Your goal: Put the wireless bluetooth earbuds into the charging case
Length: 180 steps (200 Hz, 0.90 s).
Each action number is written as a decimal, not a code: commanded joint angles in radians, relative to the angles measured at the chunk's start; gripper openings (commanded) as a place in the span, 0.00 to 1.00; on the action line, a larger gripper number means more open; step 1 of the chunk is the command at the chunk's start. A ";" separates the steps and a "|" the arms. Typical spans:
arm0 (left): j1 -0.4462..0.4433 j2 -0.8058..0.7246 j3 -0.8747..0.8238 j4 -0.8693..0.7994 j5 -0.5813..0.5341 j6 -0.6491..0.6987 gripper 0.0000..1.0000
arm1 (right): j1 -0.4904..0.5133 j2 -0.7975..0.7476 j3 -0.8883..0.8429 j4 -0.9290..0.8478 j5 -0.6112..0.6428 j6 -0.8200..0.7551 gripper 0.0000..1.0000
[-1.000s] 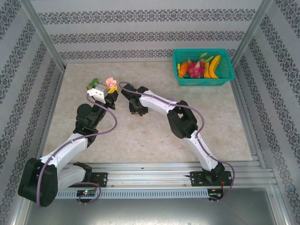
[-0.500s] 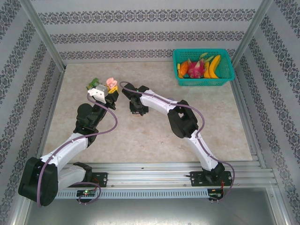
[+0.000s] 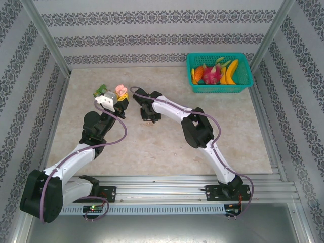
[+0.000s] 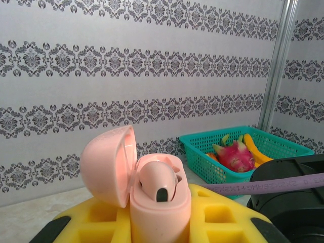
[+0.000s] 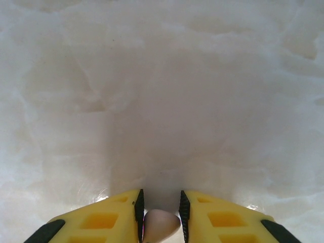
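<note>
Right gripper [image 5: 160, 203] is part open around an earbud [image 5: 162, 226]; left gripper [image 4: 159, 225] holds open case [image 4: 161, 200].

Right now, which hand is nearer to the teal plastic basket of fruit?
Right. The right hand lies mid-table, left of the teal plastic basket; the left hand is even farther left.

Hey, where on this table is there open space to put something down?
Bare table lies between the right arm and the basket, and along the near edge between the arms. The area just left of centre is crowded: the left gripper, its case and the right gripper sit close there.
</note>
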 commanded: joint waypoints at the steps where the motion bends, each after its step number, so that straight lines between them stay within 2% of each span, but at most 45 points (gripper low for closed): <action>1: 0.013 0.002 0.030 0.011 0.013 -0.014 0.00 | -0.020 0.041 0.013 0.001 0.040 -0.010 0.28; 54: 0.013 0.001 0.027 0.015 0.014 -0.017 0.00 | -0.002 0.034 0.011 -0.055 0.048 0.063 0.33; 180: 0.013 -0.006 0.015 0.031 0.010 -0.024 0.00 | 0.026 0.042 0.024 -0.144 0.094 0.159 0.32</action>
